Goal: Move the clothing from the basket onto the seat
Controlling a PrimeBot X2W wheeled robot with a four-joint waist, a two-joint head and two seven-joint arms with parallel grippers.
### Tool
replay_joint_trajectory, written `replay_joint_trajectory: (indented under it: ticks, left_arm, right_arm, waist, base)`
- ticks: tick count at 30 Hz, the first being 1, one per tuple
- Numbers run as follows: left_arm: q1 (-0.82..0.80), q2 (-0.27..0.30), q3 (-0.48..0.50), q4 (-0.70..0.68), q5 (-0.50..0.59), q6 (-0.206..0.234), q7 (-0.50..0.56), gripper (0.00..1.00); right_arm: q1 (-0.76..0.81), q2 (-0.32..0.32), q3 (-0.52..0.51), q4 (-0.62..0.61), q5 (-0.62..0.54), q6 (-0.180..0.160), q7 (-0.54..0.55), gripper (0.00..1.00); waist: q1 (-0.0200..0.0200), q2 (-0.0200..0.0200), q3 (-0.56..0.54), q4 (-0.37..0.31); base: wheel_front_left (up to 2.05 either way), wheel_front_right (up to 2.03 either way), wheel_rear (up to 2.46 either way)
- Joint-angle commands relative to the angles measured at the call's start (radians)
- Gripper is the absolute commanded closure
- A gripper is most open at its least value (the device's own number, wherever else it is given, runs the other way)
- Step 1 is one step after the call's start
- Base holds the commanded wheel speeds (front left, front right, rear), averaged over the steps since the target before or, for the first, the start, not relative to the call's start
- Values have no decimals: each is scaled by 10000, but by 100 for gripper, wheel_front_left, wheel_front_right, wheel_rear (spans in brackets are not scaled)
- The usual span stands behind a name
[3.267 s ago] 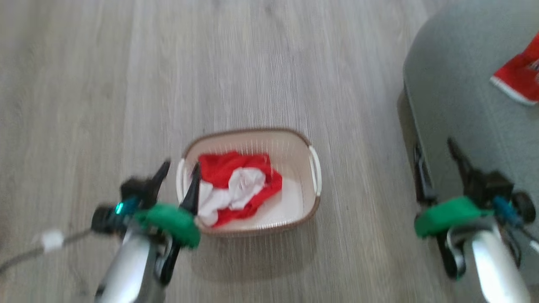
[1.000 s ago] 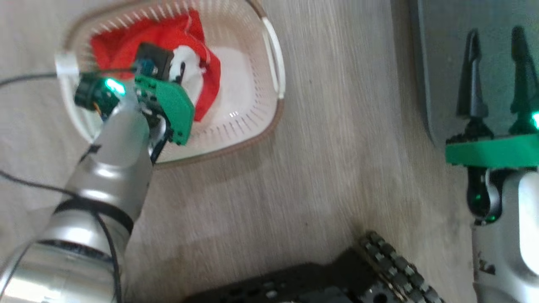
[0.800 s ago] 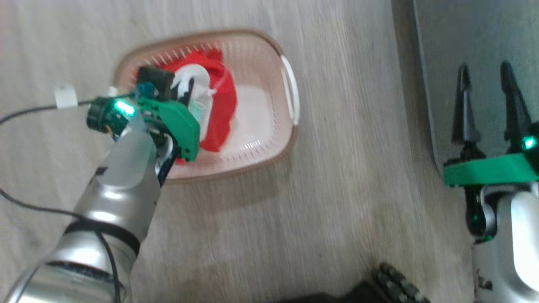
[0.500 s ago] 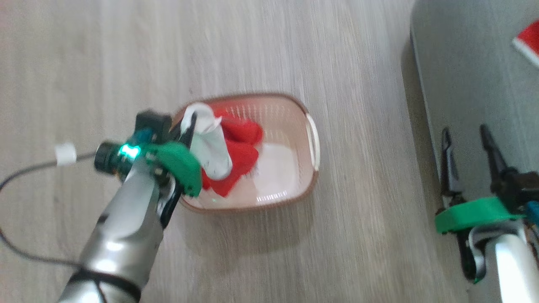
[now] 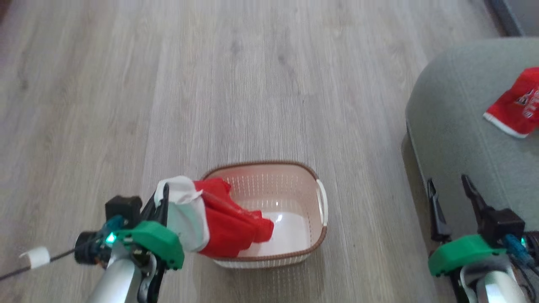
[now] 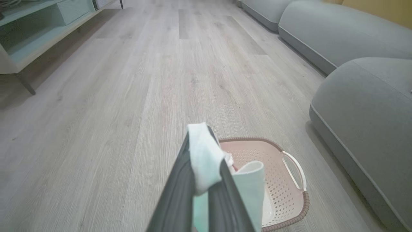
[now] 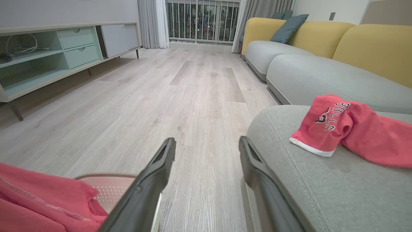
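Wood floor (image 5: 252, 84) | left claw (image 5: 162, 196) clamped on clothing (image 5: 227, 223) | right claw (image 5: 447, 181) wide, empty

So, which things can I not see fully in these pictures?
- Head view: the held red-and-white garment covers the basket's left part; anything under it is hidden.
- Head view: the red Bulls garment on the seat is cut by the right edge.
- Left wrist view: the left fingers and the garment's white panel hide nearly all its red part.
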Motion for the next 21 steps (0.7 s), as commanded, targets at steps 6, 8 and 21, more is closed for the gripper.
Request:
replay_joint_trajectory:
  ticks: [6, 8, 21]
  left_arm:
    - [451, 614, 636, -1812, -184, 444, 487, 100]
    - [573, 700, 677, -2129, -200, 537, 631, 100]
    - [927, 895, 570, -3081, -213, 793, 1156, 100]
  right_arm:
    - [-170, -354, 372, -20, -64, -4, -65, 0]
    - [-231, -405, 495, 98, -66, -4, -65, 0]
    - [-297, -467, 691, 383, 31, -4, -65, 0]
  waist:
    - [2, -1, -444, -102]
    - [2, -1, -467, -143]
    - [2, -1, -580, -250]
  base:
    - [0, 0, 0]
    - [0, 0, 0]
    - [0, 0, 0]
